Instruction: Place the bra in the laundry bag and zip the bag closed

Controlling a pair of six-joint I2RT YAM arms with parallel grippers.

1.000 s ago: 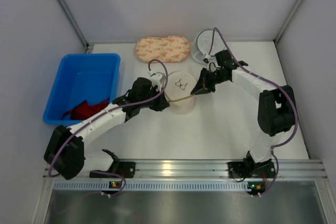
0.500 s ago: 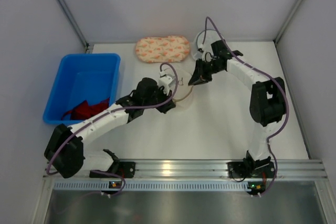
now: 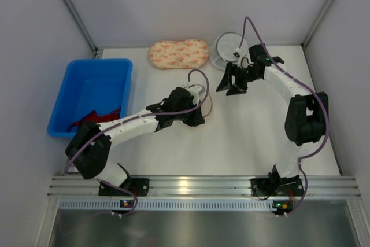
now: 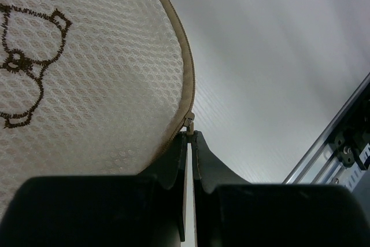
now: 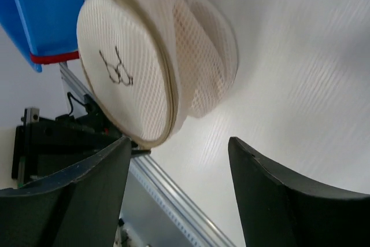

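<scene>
The laundry bag [image 4: 87, 73] is a round beige mesh clamshell with a small dark embroidered mark. In the right wrist view the laundry bag [image 5: 133, 56] stands tilted on its edge, its two domes together. My left gripper [image 4: 190, 134] is shut on the zipper pull [image 4: 189, 121] at the bag's rim; from above, the left gripper [image 3: 199, 113] sits mid-table with the bag mostly hidden beneath the arm. My right gripper [image 3: 231, 84] is open and empty, apart from the bag mid-table; the right gripper [image 5: 179, 143] looks at the bag from a distance. The bra is hidden.
A blue bin [image 3: 87, 85] holding a red cloth [image 3: 95, 121] stands at the left. A peach floral pouch [image 3: 178, 54] lies at the back. A white round ribbed container [image 3: 228, 47] is just behind the right gripper. A metal rail [image 3: 202, 186] runs along the near edge.
My right gripper let go of the bag's edge, opened and pulled back to the right. The left gripper moved right along the rim with the zipper pull, and the bag tipped up.
</scene>
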